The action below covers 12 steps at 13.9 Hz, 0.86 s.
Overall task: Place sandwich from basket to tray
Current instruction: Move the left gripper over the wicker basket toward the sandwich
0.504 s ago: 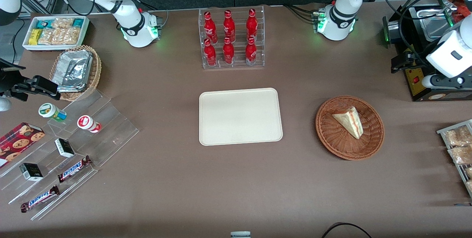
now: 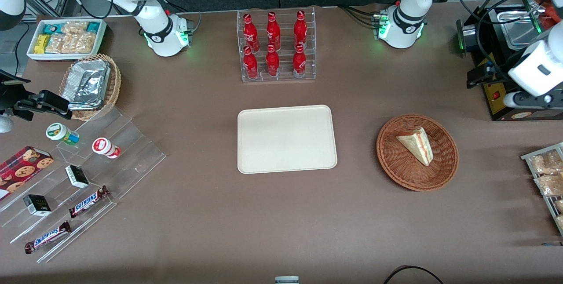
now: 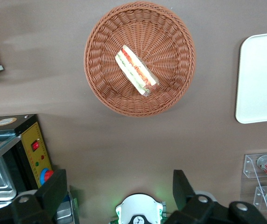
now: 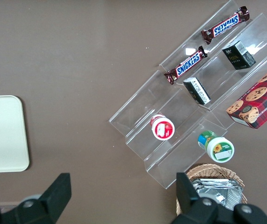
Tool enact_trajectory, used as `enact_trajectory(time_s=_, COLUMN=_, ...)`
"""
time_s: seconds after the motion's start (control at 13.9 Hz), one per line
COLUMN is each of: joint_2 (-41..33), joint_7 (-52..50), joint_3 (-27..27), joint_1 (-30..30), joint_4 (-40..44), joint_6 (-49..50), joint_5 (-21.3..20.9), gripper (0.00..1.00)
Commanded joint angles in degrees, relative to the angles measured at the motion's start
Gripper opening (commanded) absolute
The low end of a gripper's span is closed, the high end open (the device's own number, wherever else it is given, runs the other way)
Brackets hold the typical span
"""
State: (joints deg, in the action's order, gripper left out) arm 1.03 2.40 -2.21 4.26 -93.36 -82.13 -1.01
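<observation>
The sandwich [image 2: 415, 144], a pale wedge with a red-orange stripe, lies in the round reddish-brown basket [image 2: 389, 161]. The cream tray [image 2: 286, 139] lies flat beside the basket, toward the parked arm's end, with nothing on it. My left gripper [image 2: 481, 75] hangs above the table, farther from the front camera than the basket and next to a black appliance. It is open and empty. In the left wrist view the gripper [image 3: 118, 189] is spread wide, well apart from the basket [image 3: 96, 56] and the sandwich [image 3: 136, 71]; the tray's edge [image 3: 264, 79] also shows.
A black appliance with a yellow panel [image 2: 506, 97] stands close to the gripper. A wire rack of snack packets [image 2: 545, 174] sits at the working arm's end. A clear rack of red bottles [image 2: 275, 46] stands farther from the front camera than the tray. Acrylic steps with snacks [image 2: 83, 174] lie toward the parked arm's end.
The left arm's white wrist has barely moved in the front view. The sandwich, basket and tray have not moved.
</observation>
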Motion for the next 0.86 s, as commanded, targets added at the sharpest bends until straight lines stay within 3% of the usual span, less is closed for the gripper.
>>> enact_trajectory(time_s=0.0, joint_2=-0.6, joint_7=0.0, joint_3=-0.6, joint_1=0.7, joint_4=-6.8, joint_6=-5.7, joint_5=-0.9, gripper=1.0)
enact_trajectory(time_s=0.29, joint_2=-0.2, joint_7=-5.7, joint_3=-0.6, joint_1=0.4, joint_4=-16.1, joint_6=-17.1, joint_5=-1.1, gripper=1.0)
enact_trajectory(time_s=0.79, joint_2=4.1, joint_7=-34.7, joint_3=1.4, joint_1=0.4, joint_4=-26.9, joint_6=-38.7, joint_5=-0.9, gripper=1.0)
